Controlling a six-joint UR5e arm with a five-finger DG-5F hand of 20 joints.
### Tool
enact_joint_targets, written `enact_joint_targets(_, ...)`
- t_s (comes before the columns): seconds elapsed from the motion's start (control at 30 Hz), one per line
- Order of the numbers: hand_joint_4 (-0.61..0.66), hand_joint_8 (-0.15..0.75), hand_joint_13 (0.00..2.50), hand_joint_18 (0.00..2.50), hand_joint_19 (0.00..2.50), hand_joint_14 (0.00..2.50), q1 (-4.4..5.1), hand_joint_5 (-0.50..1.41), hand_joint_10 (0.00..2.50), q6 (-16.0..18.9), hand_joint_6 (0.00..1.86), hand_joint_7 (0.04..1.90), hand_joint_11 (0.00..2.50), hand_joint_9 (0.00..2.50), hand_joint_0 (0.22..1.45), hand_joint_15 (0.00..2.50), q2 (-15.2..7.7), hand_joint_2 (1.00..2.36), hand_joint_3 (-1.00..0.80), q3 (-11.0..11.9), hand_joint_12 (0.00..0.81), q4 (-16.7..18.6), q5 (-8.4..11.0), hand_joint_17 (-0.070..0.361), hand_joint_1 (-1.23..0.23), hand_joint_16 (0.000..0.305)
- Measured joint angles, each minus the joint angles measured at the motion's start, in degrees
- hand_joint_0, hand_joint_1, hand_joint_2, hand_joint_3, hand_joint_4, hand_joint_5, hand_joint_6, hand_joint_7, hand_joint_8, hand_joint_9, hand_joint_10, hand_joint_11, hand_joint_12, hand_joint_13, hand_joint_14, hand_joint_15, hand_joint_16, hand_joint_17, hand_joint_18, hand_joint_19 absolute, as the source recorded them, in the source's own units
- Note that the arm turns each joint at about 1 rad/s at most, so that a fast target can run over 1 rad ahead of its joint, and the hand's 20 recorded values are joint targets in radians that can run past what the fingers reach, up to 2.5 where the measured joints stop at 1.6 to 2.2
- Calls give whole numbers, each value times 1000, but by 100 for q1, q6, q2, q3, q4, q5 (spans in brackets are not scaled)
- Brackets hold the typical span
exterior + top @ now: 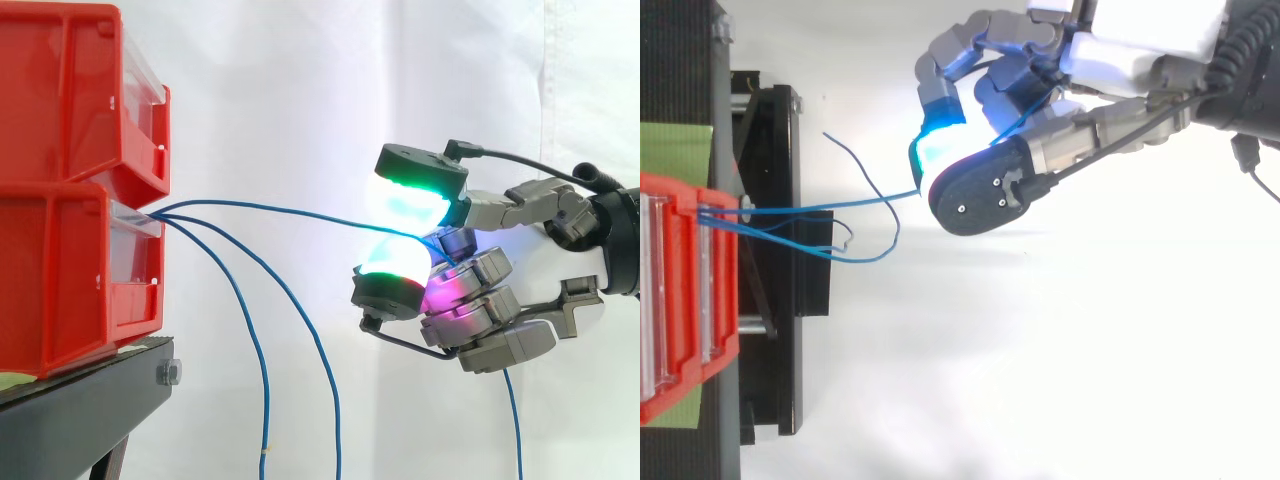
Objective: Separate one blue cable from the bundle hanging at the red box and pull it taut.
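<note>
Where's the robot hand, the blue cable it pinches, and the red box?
hand [487, 268]: side view, on a grey finger.
blue cable [300, 211]: side view, middle of the stretched span.
red box [60, 280]: side view, lower bin's side wall.

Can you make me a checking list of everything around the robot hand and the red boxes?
Surface: black stand carrying two stacked red boxes.
Job's things: one blue cable runs nearly straight from the boxes to the robot hand.
Clutter: nothing seen.
Grippers: robot hand pinches that cable between two glowing pads.
Cables: two loose blue cables droop from the boxes; the pinched cable's tail hangs below the robot hand.
Surroundings: white curtain.
</note>
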Motion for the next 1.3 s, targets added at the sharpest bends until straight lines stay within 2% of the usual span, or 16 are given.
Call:
enact_joint_targets(0.43, 63, 262, 686, 1298, 2076, 2457, 0, -190, 1806, 0, 929, 1376, 1534, 786, 664, 1694, 1, 1022, -240, 0, 302, 16, 10, 69, -763, 31)
enact_joint_targets(0.63, 93, 270, 699, 1294, 2078, 2458, 1, -181, 1827, 0, 946, 1382, 1565, 807, 644, 1685, 0, 1028, -149, 0, 304, 41, 21, 69, -729, 31)
enact_joint_targets(1.3, 121, 280, 680, 1252, 2031, 2477, 0, -179, 1877, -2, 952, 1375, 1546, 802, 643, 1673, 1, 1026, -143, 0, 319, 48, 34, 71, -703, 32)
